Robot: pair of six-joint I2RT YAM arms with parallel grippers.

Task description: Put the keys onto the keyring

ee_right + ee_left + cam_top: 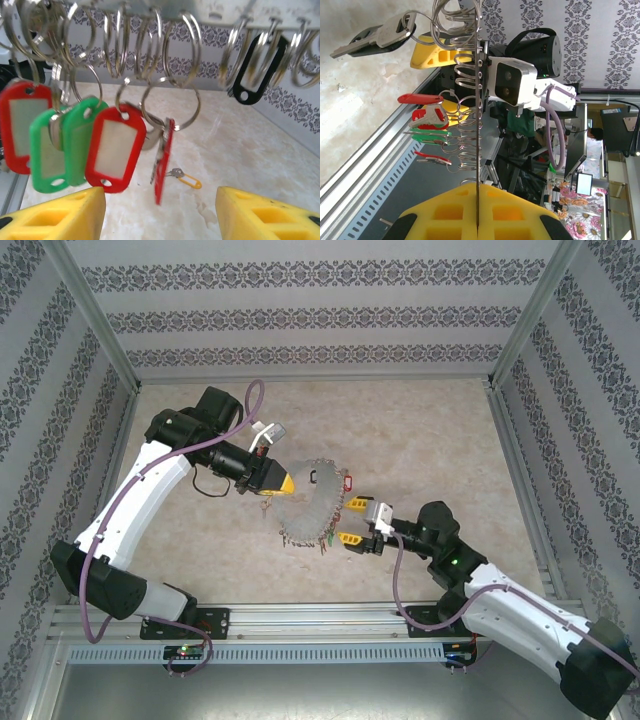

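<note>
Top cam: left gripper (282, 483) pinches the keyring (312, 502) from its 10 o'clock. Right gripper (352, 522) sits at 4 o'clock, fingers spread, holding nothing.

Left wrist cam: yellow fingers (510, 215) pressed together on the ring's thin band. Red- and green-tagged keys (427, 122) hang at the ring's 4 o'clock.

Right wrist cam: several tagged keys strung. One yellow-tagged loose key (184, 176) lies on the table (260, 150) beyond the ring, prob. left to thread. Tag labels blank; no legible writing.

Left hand (287, 483) pinched closed, right hand (353, 521) (part open) facing it.
</note>
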